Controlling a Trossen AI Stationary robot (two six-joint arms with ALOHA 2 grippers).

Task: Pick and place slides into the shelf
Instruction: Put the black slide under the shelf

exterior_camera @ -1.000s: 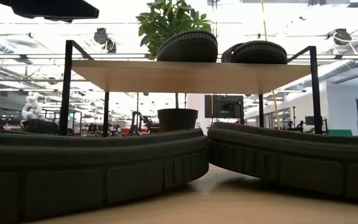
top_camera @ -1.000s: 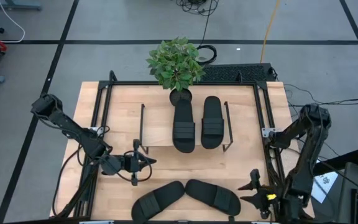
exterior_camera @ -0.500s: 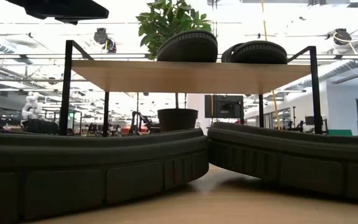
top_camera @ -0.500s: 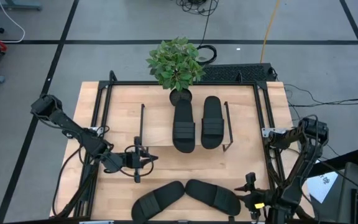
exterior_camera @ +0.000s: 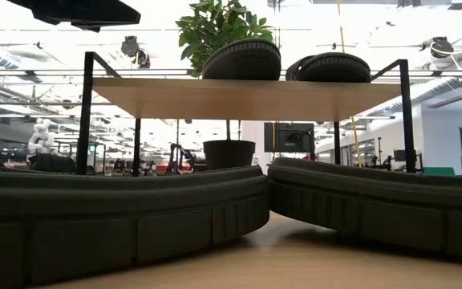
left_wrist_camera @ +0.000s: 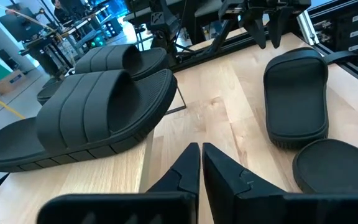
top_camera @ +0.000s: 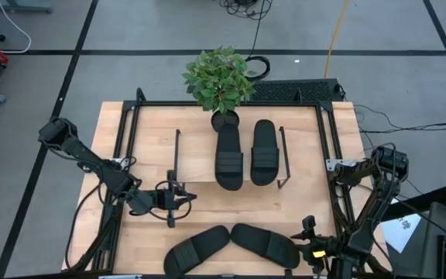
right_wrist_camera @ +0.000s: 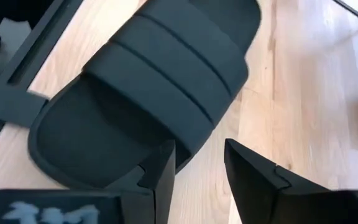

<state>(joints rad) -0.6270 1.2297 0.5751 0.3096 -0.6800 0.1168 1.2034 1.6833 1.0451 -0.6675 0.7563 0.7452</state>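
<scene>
The left gripper [top_camera: 178, 200] waits over the table [top_camera: 145, 132] near the shelf's left end, its fingers pressed together and holding nothing. Two slides [top_camera: 229, 157] [top_camera: 264, 152] already lie side by side on top of the shelf [top_camera: 200, 172]. Two more slides [top_camera: 196, 250] [top_camera: 266, 244] lie on the table at the near edge, tips touching. The right gripper [top_camera: 308, 234] hangs just beside the right one — its fingers [right_wrist_camera: 253, 171] spread apart, nothing between them. To do this step well, I think it should go down over the strap, squeeze it in the middle, and lift straight up — so the other slide does not get bumped.
</scene>
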